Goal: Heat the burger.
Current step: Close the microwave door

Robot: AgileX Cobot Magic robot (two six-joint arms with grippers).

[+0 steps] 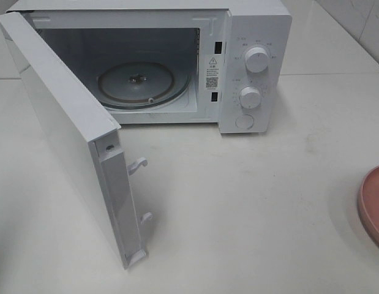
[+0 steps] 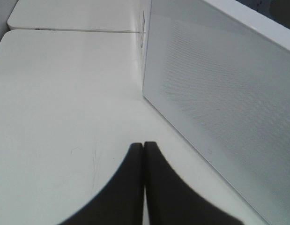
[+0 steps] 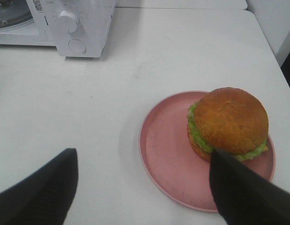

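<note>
The burger (image 3: 229,122), with a golden-brown bun and green lettuce, sits on a pink plate (image 3: 168,154) in the right wrist view. My right gripper (image 3: 144,161) hangs open above the plate's near side, one finger close by the burger and not touching it. In the high view only the plate's edge (image 1: 374,205) shows at the far right and the burger is out of frame. The white microwave (image 1: 250,67) stands open with its glass turntable (image 1: 137,82) bare. My left gripper (image 2: 143,146) is shut on nothing, beside the outer face of the microwave door (image 2: 219,93).
The open door (image 1: 67,122) swings out toward the front left of the table, its latch hooks (image 1: 139,164) pointing inward. Two knobs and a button sit on the microwave's right panel (image 1: 249,97). A tiled wall lies at the back right.
</note>
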